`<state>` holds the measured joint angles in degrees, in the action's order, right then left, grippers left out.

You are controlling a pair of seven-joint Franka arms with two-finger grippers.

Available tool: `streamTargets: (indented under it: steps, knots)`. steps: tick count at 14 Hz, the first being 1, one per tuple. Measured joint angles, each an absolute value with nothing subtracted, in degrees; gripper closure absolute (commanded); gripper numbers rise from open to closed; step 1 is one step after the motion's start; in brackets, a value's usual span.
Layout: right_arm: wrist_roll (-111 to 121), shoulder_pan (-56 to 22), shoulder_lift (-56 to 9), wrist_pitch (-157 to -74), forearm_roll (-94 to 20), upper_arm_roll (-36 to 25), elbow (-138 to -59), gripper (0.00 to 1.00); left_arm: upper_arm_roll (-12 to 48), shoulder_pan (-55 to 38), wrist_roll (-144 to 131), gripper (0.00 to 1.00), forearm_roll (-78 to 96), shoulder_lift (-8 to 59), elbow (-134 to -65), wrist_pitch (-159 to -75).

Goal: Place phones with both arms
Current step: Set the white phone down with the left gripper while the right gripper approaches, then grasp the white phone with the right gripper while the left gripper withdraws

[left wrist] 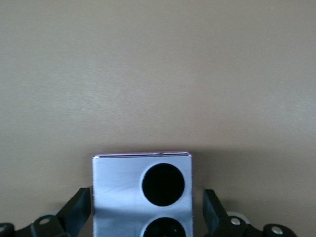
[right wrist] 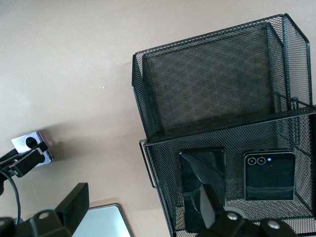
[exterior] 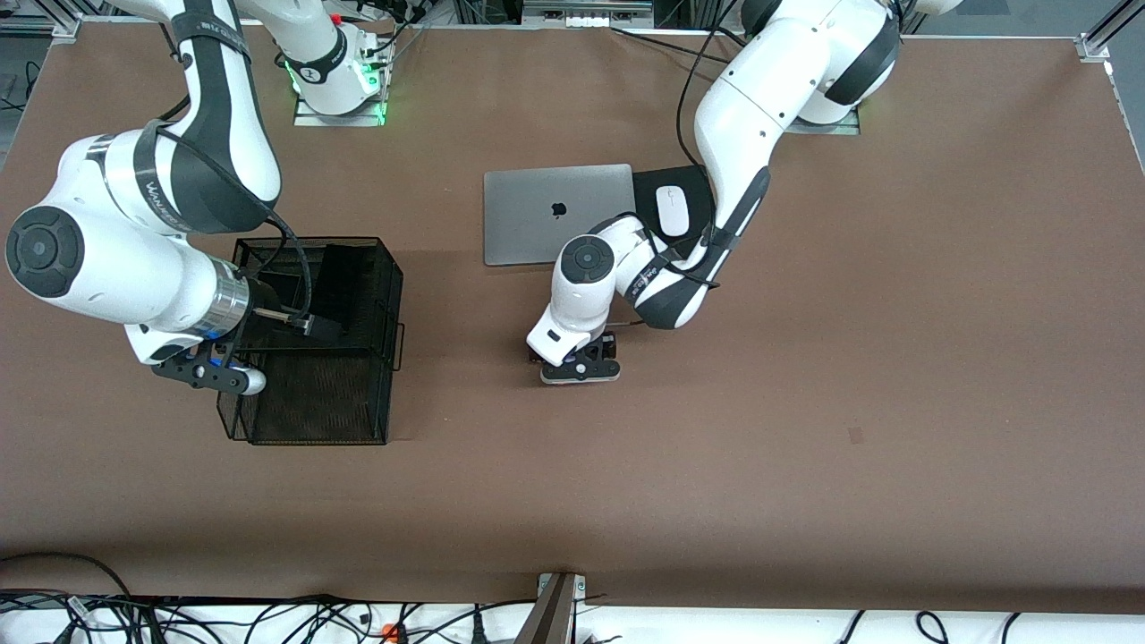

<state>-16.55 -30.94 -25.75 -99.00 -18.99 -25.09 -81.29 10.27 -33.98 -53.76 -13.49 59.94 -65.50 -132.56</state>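
Keep your left gripper [exterior: 581, 365] spread evenly either side of the lavender-white phone [left wrist: 141, 195] lying flat on the table between its open fingers before closing (nothing is gripped yet), while your right gripper [right wrist: 143, 210], open and empty, waits over the mesh basket [right wrist: 148, 118] holding both black phones.
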Motion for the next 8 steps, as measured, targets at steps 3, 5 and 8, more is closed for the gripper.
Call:
streamTargets:
  steps: [3,5,8]
  knots:
    - [-16.5,-31.1,-25.7,-99.0,-19.0,-24.7,-81.3,0.0,10.1,-32.5,-53.0,0.0,-13.5,58.1,-63.8,-124.9]
    - [-16.4,-31.9,-25.8,-100.1,-19.0,-24.3,-81.3,0.0,10.2,-29.6,-50.0,0.0,-13.5,55.6,-63.7,-119.7]
    - [-16.5,-36.1,-26.9,-105.2,-19.3,-23.7,-81.3,0.0,10.1,-23.9,-42.8,0.0,-13.5,52.0,-63.6,-109.6]
